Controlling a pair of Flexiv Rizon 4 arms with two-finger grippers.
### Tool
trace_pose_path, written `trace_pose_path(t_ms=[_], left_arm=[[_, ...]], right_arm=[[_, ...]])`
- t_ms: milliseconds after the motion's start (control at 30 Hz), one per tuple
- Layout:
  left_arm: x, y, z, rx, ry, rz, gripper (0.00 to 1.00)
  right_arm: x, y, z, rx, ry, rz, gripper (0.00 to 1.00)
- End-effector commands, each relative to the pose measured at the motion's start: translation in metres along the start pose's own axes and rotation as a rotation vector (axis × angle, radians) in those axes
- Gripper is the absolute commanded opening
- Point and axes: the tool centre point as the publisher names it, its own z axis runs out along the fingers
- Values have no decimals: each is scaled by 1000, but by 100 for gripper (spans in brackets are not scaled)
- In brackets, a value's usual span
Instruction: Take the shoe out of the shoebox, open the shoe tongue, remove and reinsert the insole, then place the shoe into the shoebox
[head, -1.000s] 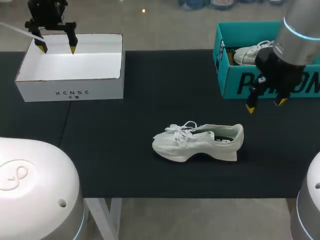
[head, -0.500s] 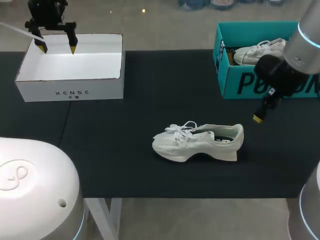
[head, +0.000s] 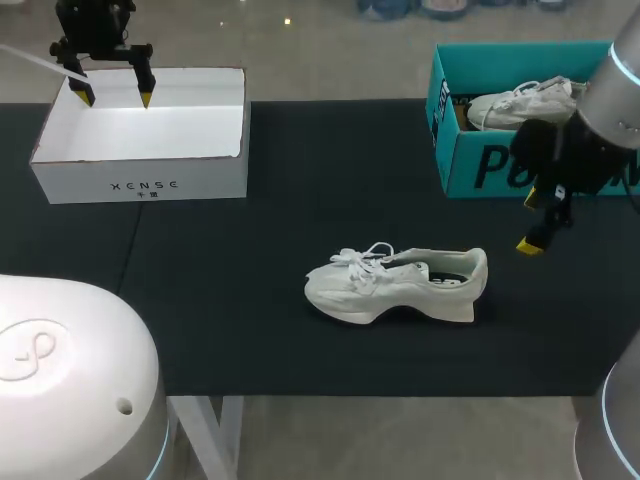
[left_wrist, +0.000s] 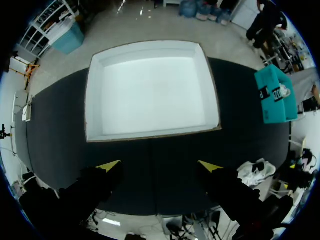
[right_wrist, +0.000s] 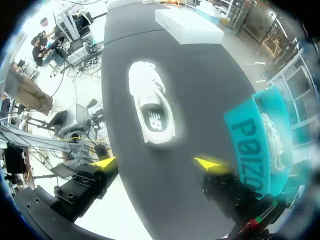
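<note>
White shoe (head: 396, 285) lies ahead of right pincer (right_wrist: 156, 162).

A table (head: 260, 340) with a black cover is shown, and three things are laid directly on it. A white shoe (head: 395, 285) is set upright on its sole near the middle, with its toe turned toward the left side, apart from both boxes. An open white box (head: 140, 185) is placed at the far left. An open teal shoebox (head: 480, 165) is placed at the far right, well apart from the white box.
</note>
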Motion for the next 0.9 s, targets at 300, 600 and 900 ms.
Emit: trace_pose_path(t_ms=[300, 600, 900], left_arm=[[0, 0, 0, 0, -2, 0, 100], [0, 0, 0, 0, -2, 0, 100], [0, 0, 0, 0, -2, 0, 100]], right_arm=[[-3, -31, 14, -195, 144, -306, 100], [-3, -31, 14, -195, 144, -306, 100], [-3, -31, 14, -195, 144, -306, 100]])
